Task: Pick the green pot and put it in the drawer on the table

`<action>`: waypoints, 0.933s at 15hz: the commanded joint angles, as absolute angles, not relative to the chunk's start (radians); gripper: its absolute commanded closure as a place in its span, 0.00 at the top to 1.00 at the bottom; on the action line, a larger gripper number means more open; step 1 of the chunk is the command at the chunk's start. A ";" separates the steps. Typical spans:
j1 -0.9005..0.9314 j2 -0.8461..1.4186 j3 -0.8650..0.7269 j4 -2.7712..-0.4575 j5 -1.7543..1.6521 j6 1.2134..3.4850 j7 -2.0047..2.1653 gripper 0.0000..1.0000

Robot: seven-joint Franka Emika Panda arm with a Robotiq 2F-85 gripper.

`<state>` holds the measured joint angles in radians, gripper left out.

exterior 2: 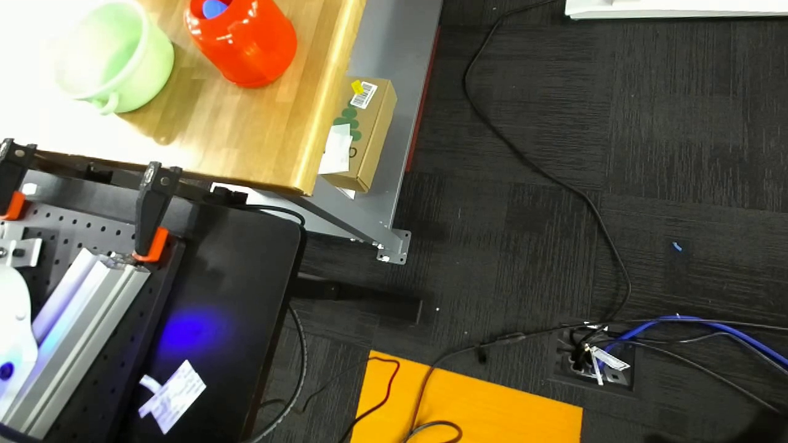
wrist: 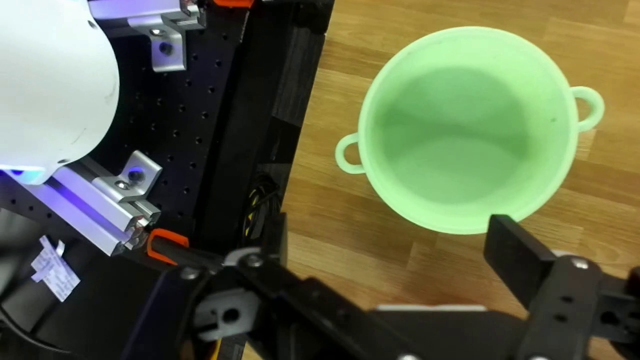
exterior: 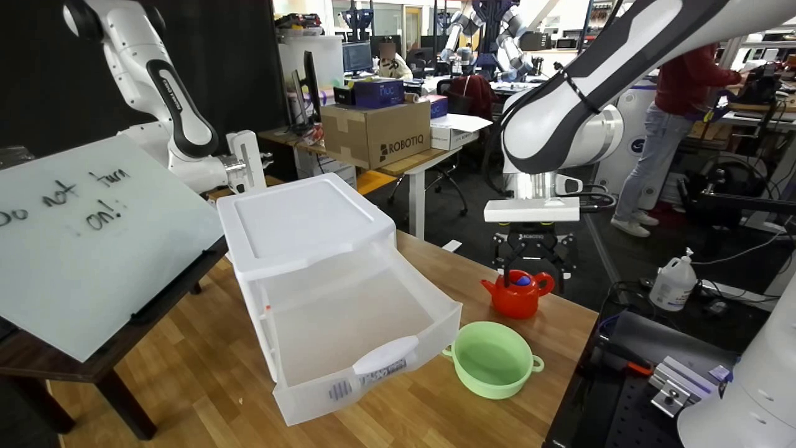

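The green pot (exterior: 494, 361) stands upright on the light brown table (exterior: 429, 407), mouth up, at lower right of centre in an exterior view, just beside the right-hand front corner of the pulled-out drawer (exterior: 348, 323); whether they touch cannot be told. Its longest line runs through the two loop handles (wrist: 597, 107) on opposite sides of the round bowl. There this axis lies nearly level, dipping slightly toward the right. In the wrist view the pot fills the upper right, and the axis climbs gently from left to right. In an exterior view the pot also shows at the upper left, above a black clamp (exterior 2: 154, 203), one handle toward the bottom of the frame.

The drawer extends from the white unit (exterior: 305, 224), its front facing the lower right.

The gripper (exterior: 534, 284) hangs pointing down at right of centre, its fingers spread wide apart. They overlap the red teapot (exterior: 516, 303), whose spout points left; contact cannot be told. In the wrist view they enter from the bottom, the right-hand tip overlapping the pot's lower rim.
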<state>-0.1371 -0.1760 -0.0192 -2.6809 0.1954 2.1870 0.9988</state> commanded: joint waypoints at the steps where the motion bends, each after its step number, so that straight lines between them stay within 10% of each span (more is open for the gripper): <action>1: -0.137 -0.078 -0.054 -2.621 0.190 2.136 0.933 1.00; 14: -0.098 0.095 -0.088 -2.483 0.196 2.038 0.891 1.00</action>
<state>-0.1107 0.0939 -0.0745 -2.4848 0.1951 2.0391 0.8921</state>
